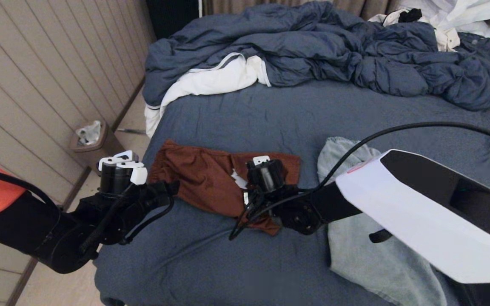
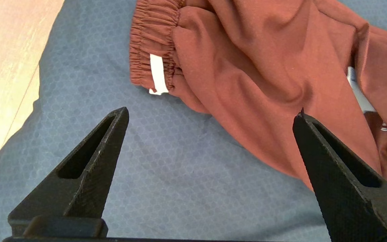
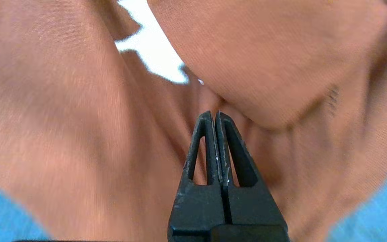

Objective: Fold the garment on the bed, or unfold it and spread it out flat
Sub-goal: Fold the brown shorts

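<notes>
1. Right gripper (image 3: 213, 116) — fingers pressed tight together, tips pinching a fold of the rust-red shorts (image 1: 211, 178); cloth bunches around the tips in the right wrist view.
2. A white patch (image 3: 153, 50) shows through a gap in the red cloth just past those tips.
3. Left gripper (image 2: 210, 114) — fingers spread wide, holding nothing, hovering over bare sheet just beside the shorts' elastic waistband (image 2: 151, 43), where a white tag (image 2: 158, 74) sticks out.
4. In the head view, the left gripper sits at the shorts' left end near the bed's left edge; the right one is over the middle of the shorts.
5. The shorts lie crumpled across the near half of the bed (image 1: 270, 123), on the blue sheet.
6. To their right, a pale grey-green garment (image 1: 377, 255) lies partly under the right arm.
7. Farther back, the blue duvet (image 1: 334, 51) is heaped, white lining showing at its left end.
8. White clothes (image 1: 453, 17) pile at the far right corner; a bin (image 1: 92, 144) stands on the floor by the wall.
</notes>
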